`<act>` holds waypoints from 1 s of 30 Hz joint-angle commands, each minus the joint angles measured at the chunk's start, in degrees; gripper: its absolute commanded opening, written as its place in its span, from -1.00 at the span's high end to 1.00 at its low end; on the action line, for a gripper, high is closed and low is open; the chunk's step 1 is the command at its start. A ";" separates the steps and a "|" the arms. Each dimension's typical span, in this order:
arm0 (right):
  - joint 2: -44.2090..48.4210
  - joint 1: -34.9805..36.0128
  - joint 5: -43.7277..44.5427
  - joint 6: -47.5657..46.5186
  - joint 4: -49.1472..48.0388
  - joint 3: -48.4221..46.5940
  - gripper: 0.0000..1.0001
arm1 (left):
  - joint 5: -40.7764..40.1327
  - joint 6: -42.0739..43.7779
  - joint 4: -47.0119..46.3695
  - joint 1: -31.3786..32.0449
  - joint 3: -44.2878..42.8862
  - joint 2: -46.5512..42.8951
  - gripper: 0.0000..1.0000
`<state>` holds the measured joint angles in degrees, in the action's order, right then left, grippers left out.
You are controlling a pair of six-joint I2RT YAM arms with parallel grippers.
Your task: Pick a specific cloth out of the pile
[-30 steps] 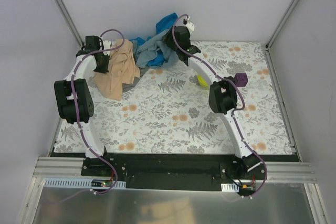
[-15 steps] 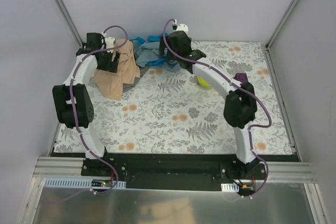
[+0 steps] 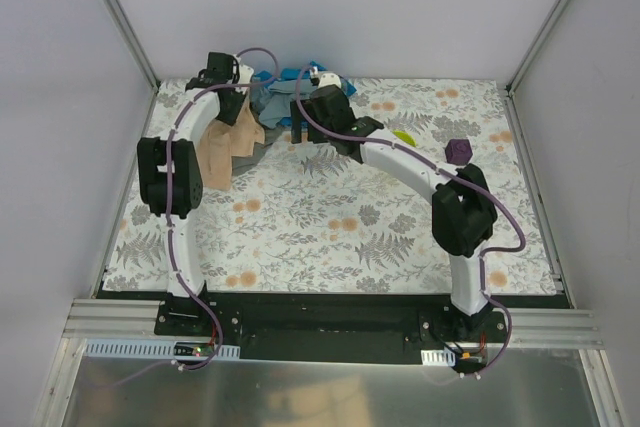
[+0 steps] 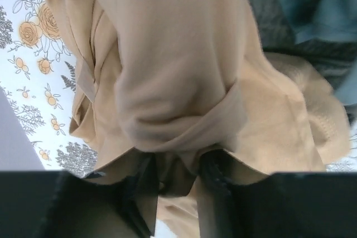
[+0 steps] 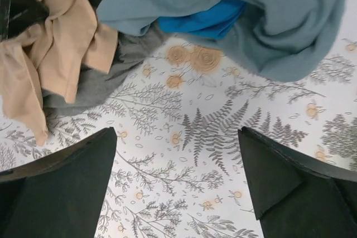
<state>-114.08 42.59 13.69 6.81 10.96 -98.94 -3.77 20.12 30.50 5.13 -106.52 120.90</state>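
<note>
The pile lies at the back of the flowered mat. My left gripper [image 3: 238, 105] is shut on the tan cloth [image 3: 213, 152], which hangs from it down onto the mat; in the left wrist view the tan cloth [image 4: 178, 71] fills the middle of the frame and a fold is pinched between the fingers [image 4: 146, 190]. My right gripper [image 3: 298, 127] is open and empty, low over bare mat just in front of the pile; its wrist view shows its gripper [image 5: 178, 182] below the blue-grey cloth [image 5: 268, 15], the bright blue cloth [image 5: 206, 22], the dark grey cloth [image 5: 114, 62] and the tan cloth [image 5: 53, 43].
A yellow-green bowl [image 3: 404, 136] shows partly behind the right arm's forearm. A small purple object [image 3: 459, 151] stands to its right. Grey walls close in the mat [image 3: 330, 227] at the back and both sides.
My right gripper came down and left from its raised position and no longer holds the blue cloths, which have dropped back on the pile. My left gripper moved right and back with the tan cloth.
</note>
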 commanded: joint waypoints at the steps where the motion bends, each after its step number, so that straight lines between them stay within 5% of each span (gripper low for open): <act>1: -1.40 1.88 -3.32 1.27 -0.77 -1.78 -0.99 | -4.84 2.12 1.84 -1.26 -3.78 0.92 0.76; 2: -1.84 2.06 -4.02 1.80 -0.85 -2.14 -0.99 | -4.84 1.68 1.84 -1.78 -4.04 0.39 1.00; 14: -8.34 3.73 -12.19 10.50 -4.89 -7.23 -0.99 | -4.31 0.71 1.76 -16.89 -10.11 -19.47 1.00; 21: -10.63 3.99 -16.50 14.46 -6.04 -8.82 -0.99 | -2.30 3.17 1.84 -19.36 -3.18 -17.20 1.00; 22: -10.55 3.99 -16.68 14.55 -5.95 -8.73 -0.99 | -2.21 3.35 1.84 -19.36 -2.21 -16.15 0.79; 25: -9.58 3.99 -16.77 14.29 -5.78 -7.59 -0.99 | -2.56 3.44 1.93 -19.45 -0.54 -13.33 -0.32; 29: -7.56 4.08 -15.89 13.41 -5.78 -5.22 -0.99 | 3.40 2.47 2.37 -19.10 2.62 -15.51 -0.98; 30: -7.12 4.08 -15.80 13.32 -5.69 -4.69 -0.99 | 5.33 2.47 2.46 -18.75 3.42 -16.56 -0.98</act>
<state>-125.19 46.33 -1.89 19.92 6.68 -104.75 -4.95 22.92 31.81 -14.55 -105.08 108.33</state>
